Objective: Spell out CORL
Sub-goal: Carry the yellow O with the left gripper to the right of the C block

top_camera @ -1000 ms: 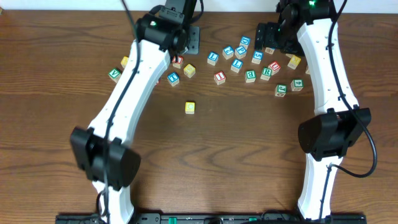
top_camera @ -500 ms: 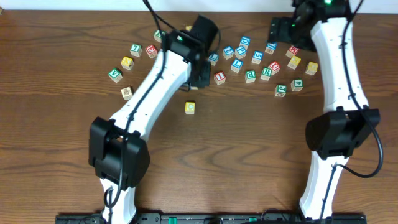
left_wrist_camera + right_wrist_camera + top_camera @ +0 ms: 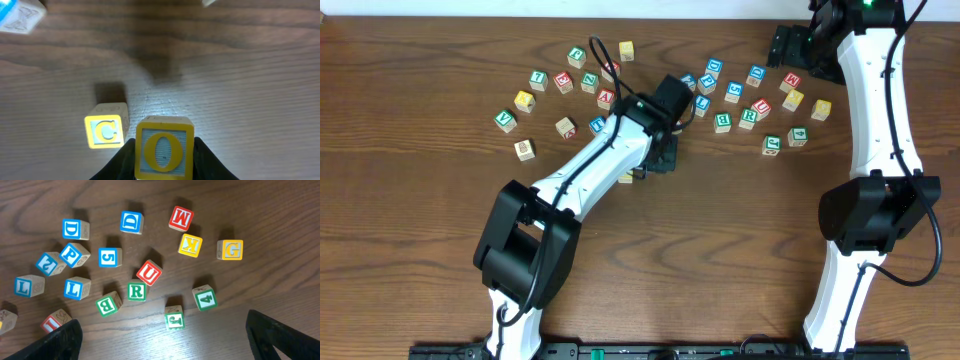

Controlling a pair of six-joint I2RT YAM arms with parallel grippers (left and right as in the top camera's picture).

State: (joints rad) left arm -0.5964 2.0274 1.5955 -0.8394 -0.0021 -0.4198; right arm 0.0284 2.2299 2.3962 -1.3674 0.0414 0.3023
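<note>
The step in hand is judged to be the placing of the second letter. The left gripper [image 3: 164, 159] is seen pinched on the O cube [image 3: 164, 150], one dark finger pressed against each side of it. In the left wrist view the O cube is carried just beside the C cube [image 3: 106, 132], on that cube's right, with only a narrow gap between them. Whether its underside already touches the table [image 3: 250, 75] cannot be told, as its lower edge is cut off by the frame. The C cube lies alone on the open wood, letter face up, well apart from the scattered cubes at the far side. The right gripper [image 3: 170, 340] is spread wide and holds nothing. It hangs above the scattered group, where the green R cube [image 3: 135, 291] and a blue L cube [image 3: 76, 288] lie unplaced among other letters, with a second blue L [image 3: 22, 286] near the latter. Half of the word is thus judged to be nearly in place. The next move calls for the O cube to be lowered level with the C cube, squared to it, and released without the C being nudged. The R cube is then to be taken, for which care is required, a red U cube [image 3: 149, 272] lying just beside it.
</note>
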